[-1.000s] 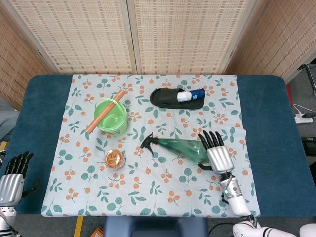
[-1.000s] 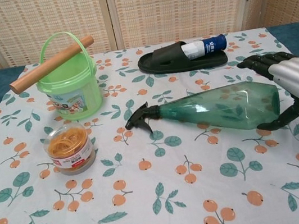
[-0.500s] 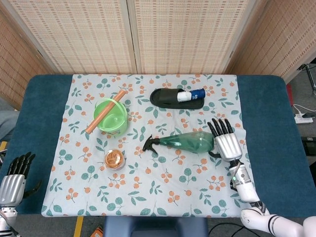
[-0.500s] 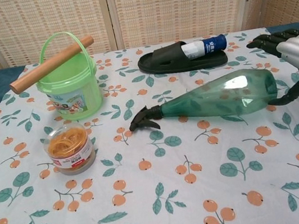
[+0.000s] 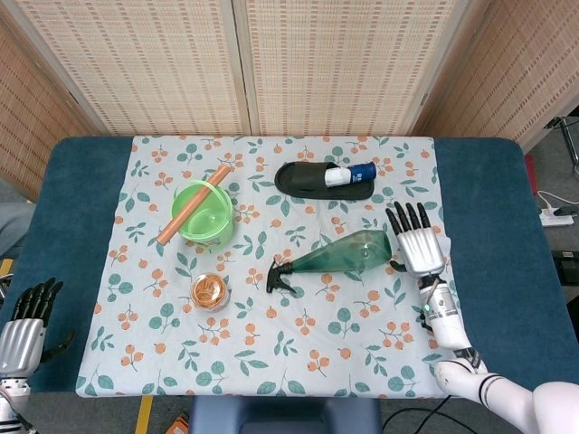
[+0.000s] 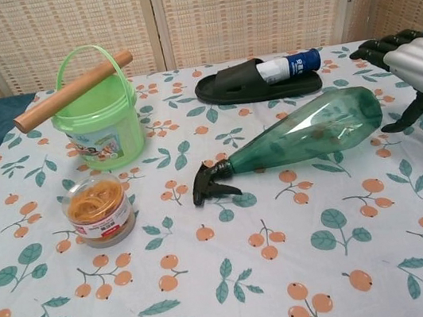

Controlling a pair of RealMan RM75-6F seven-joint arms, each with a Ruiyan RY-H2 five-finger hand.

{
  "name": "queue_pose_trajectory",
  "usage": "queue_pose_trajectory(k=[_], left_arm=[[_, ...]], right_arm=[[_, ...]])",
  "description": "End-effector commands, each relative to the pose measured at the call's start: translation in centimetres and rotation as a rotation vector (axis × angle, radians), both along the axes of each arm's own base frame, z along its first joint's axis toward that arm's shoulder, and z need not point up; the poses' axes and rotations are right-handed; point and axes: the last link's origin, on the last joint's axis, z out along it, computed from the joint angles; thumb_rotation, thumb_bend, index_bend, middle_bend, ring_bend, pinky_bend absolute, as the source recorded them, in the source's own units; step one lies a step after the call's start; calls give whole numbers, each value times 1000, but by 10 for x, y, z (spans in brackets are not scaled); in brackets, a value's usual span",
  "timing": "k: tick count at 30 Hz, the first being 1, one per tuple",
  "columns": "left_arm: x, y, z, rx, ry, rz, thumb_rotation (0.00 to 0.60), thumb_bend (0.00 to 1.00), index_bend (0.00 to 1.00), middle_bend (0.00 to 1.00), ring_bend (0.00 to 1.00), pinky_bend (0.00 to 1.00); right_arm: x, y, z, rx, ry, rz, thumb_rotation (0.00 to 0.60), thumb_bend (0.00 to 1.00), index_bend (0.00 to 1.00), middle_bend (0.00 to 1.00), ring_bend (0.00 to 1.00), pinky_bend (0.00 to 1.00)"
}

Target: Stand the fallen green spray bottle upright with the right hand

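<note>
One green spray bottle (image 6: 305,137) lies on its side mid-cloth, base pointing toward 2 o'clock, black nozzle (image 6: 212,184) on the tablecloth (image 6: 216,286). Right hand (image 6: 417,74) at its base, fingers spread; whether it grips, cannot tell. Left hand (image 5: 23,323) idle, holding nothing — 8 o'clock corner.

Glossy translucent plastic spray bottle (image 6: 312,133) (black matt nozzle), matt printed cloth (image 6: 239,283), wooden rolling pin (image 6: 72,91)

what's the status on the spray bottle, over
Right hand open at bottle's base, not gripping. Left hand open, idle. Green spray bottle on its side, base and nozzle on cloth. Slipper just behind.
</note>
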Motion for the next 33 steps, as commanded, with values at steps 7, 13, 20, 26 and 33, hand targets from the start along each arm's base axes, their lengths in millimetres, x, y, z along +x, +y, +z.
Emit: queue_pose_trajectory(k=[7,13,20,26,33], left_arm=[[1,-1,-1,-18,5,-11,600,291,0,0,0,0],[3,-3,-2,-36,7,-21,600,290,0,0,0,0],[2,-3,0,-58,1,-29,600,290,0,0,0,0],[0,-1,1,-53,-1,-13,600,290,0,0,0,0],[-2,-1,2,-57,-10,-4,600,291,0,0,0,0]], right_arm=[[56,28,32,7,33,41,600,0,0,0,0,0],[97,42,34,55,-4,48,600,0,0,0,0,0],[127,33,-8,128,28,87,600,0,25,124,0,0],[148,23,-48,175,71,93,600,0,51,158,0,0],[174,18,-84,225,43,83,600,0,44,172,0,0]])
